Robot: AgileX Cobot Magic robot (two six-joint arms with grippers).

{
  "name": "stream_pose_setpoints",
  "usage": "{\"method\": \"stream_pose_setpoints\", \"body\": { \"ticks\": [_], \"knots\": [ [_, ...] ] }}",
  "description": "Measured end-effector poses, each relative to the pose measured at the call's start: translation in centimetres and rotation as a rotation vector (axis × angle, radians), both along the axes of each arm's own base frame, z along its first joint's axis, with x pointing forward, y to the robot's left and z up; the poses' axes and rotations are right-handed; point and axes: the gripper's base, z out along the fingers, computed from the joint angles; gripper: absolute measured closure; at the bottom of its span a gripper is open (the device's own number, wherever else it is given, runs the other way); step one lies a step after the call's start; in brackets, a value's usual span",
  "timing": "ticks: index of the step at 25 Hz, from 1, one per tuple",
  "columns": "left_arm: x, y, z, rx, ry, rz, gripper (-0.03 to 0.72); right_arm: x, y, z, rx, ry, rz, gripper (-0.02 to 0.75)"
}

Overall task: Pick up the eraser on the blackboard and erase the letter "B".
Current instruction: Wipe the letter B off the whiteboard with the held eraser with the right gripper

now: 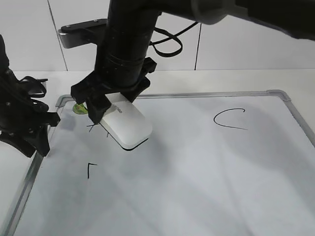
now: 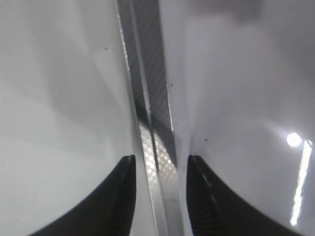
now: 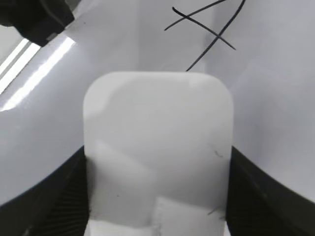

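The white eraser [image 1: 130,129] rests flat on the blackboard [image 1: 197,187] at its far left, and my right gripper [image 1: 113,105] is shut on it from above. In the right wrist view the eraser [image 3: 157,137] fills the space between the two jaws [image 3: 157,196]. No whole letter "B" shows; only a short angled black stroke [image 1: 90,169] lies in front of the eraser. My left gripper [image 1: 43,140] is part open over the board's grey frame [image 2: 147,73] at the left edge, one jaw on each side [image 2: 157,167].
The "A" [image 3: 206,32] lies just beyond the eraser, partly hidden in the exterior view [image 1: 93,128]. The "C" [image 1: 230,119] is at the far right. A green sticker [image 1: 78,108] sits in the far-left corner. The right arm crosses above the board.
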Motion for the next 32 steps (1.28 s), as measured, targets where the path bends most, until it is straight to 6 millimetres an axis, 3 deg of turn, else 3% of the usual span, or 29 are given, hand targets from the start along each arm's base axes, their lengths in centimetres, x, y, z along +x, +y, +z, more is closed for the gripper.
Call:
{"method": "stream_pose_setpoints", "body": {
  "ticks": [8,17,24,32],
  "knots": [
    [1.9,0.0,2.4,-0.015,-0.075,0.003,0.421,-0.1,0.1,0.0,0.012,0.011,0.002,0.176],
    [4.2,1.8,5.1,-0.026,-0.170,0.052,0.421,-0.1,0.1,0.0,0.012,0.010,0.009,0.176],
    [7.2,1.4,4.1,-0.033,-0.181,0.059,0.422,-0.2,0.2,0.0,0.023,0.021,0.013,0.176],
    [8.8,1.3,2.0,-0.031,-0.146,0.059,0.433,-0.3,0.3,0.1,0.030,0.027,0.019,0.176]
  ]
}}
